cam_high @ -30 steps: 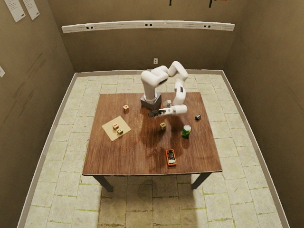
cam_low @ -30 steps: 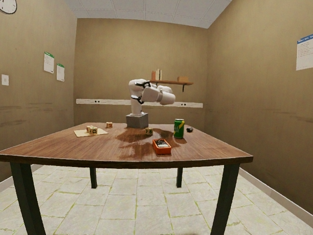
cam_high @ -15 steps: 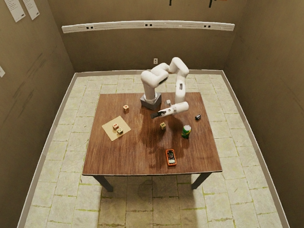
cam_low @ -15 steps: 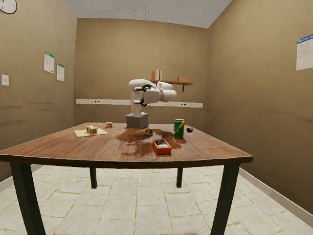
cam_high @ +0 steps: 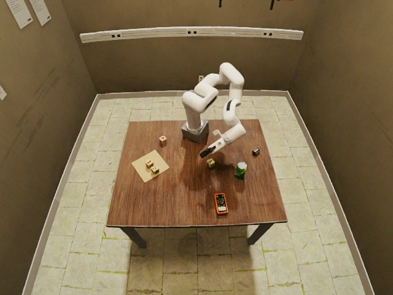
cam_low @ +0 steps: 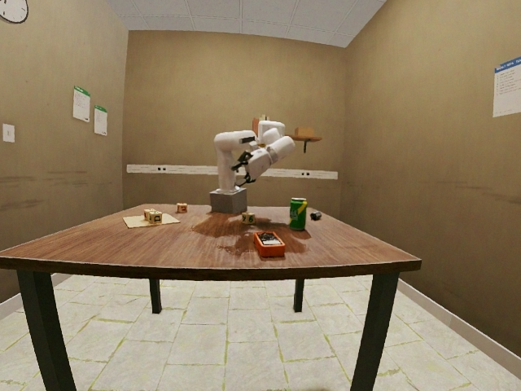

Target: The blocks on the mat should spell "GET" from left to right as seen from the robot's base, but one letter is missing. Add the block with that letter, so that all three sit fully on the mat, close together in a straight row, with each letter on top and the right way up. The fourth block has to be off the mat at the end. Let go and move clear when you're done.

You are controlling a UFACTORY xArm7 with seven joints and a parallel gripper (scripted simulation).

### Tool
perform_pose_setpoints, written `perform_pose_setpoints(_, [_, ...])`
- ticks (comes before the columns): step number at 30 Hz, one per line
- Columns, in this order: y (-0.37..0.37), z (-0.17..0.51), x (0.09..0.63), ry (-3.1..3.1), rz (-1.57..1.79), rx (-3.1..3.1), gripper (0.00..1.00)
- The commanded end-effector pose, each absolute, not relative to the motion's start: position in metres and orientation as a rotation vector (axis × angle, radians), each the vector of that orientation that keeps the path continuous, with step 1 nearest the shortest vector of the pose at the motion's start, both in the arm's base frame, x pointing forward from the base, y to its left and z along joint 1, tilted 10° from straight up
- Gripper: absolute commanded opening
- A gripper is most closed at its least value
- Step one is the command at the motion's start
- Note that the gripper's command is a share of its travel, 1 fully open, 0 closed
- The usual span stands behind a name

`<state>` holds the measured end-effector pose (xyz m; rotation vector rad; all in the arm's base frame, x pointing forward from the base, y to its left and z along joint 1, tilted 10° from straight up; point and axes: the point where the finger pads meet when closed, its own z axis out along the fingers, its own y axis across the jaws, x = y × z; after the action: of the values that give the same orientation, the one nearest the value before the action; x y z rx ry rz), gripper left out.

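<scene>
Two blocks (cam_high: 152, 166) sit on the mat (cam_high: 142, 168); a third block (cam_high: 163, 139) lies at one o'clock, a fourth (cam_high: 210, 163) at three.

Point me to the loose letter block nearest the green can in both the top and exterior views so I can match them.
Top view: the letter block sits near the table's middle, just below the open pincer and left of the green can.
Exterior view: the same block lies in front of the grey arm base, left of the can.
Shared landmark: the orange device, nearer the table's front edge.
</scene>
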<state>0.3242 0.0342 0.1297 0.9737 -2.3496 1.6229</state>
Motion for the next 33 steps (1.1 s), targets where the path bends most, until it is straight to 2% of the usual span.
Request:
perform_pose_setpoints(1, [0.047,0.114,0.322,-2.455,1.456,1.048,1.00])
perform_pose_setpoints(7, [0.073,0.093,0.317,-2.606,1.177,1.143,1.00])
perform_pose_setpoints(9, [0.073,0.093,0.317,-2.606,1.177,1.143,1.00])
perform_pose_setpoints(10, [0.086,0.085,0.315,-2.672,1.041,1.179,1.00])
perform_pose_setpoints(24, [0.148,0.065,0.305,-2.932,0.370,1.259,1.00])
perform_pose_setpoints(33, [0.159,0.064,0.303,-2.971,0.245,1.254,1.00])
